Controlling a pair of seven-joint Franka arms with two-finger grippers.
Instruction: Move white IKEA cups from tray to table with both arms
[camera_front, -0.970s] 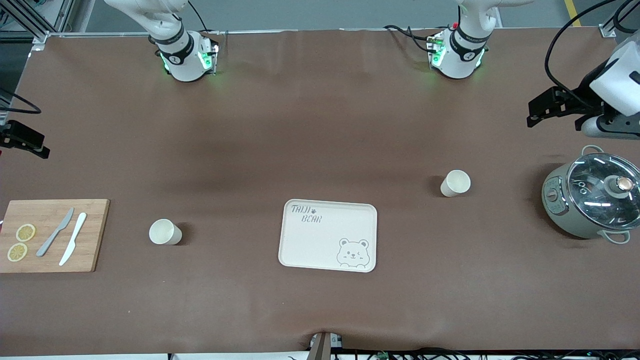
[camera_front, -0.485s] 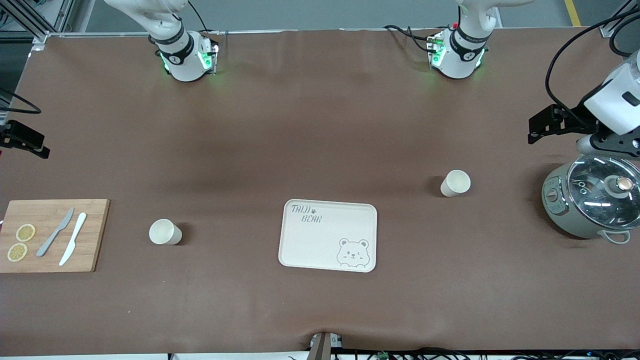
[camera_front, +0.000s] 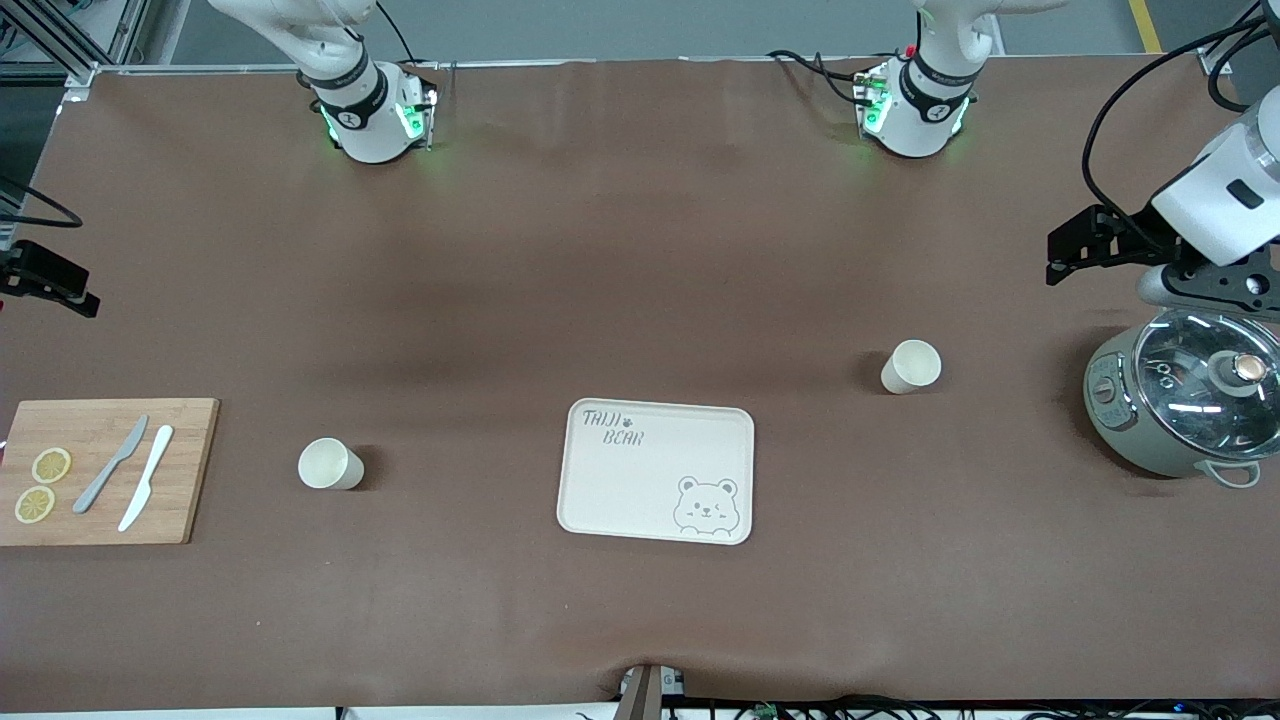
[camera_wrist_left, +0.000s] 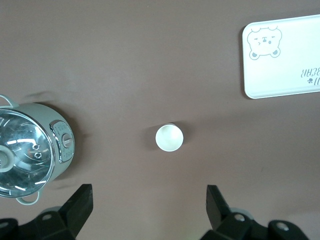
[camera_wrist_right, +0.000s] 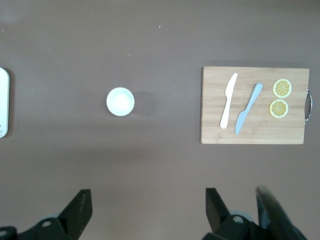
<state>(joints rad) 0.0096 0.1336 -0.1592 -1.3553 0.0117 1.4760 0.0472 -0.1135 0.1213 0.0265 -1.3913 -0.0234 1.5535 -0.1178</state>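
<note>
Two white cups stand upright on the brown table. One cup (camera_front: 910, 366) is toward the left arm's end, between the bear tray (camera_front: 655, 470) and the pot; it also shows in the left wrist view (camera_wrist_left: 169, 137). The other cup (camera_front: 330, 464) is toward the right arm's end, between the tray and the cutting board; it also shows in the right wrist view (camera_wrist_right: 120, 101). My left gripper (camera_wrist_left: 149, 205) is open and empty, high over the table beside the pot. My right gripper (camera_wrist_right: 148, 205) is open and empty, high over the table's right-arm end. Neither touches a cup.
A grey-green pot with a glass lid (camera_front: 1185, 400) stands at the left arm's end of the table. A wooden cutting board (camera_front: 105, 470) with two knives and two lemon slices lies at the right arm's end. The bear tray holds nothing.
The left arm's hand has shifted slightly, lower and toward the cup near the pot. The right arm, the cups and the tray have not moved.
</note>
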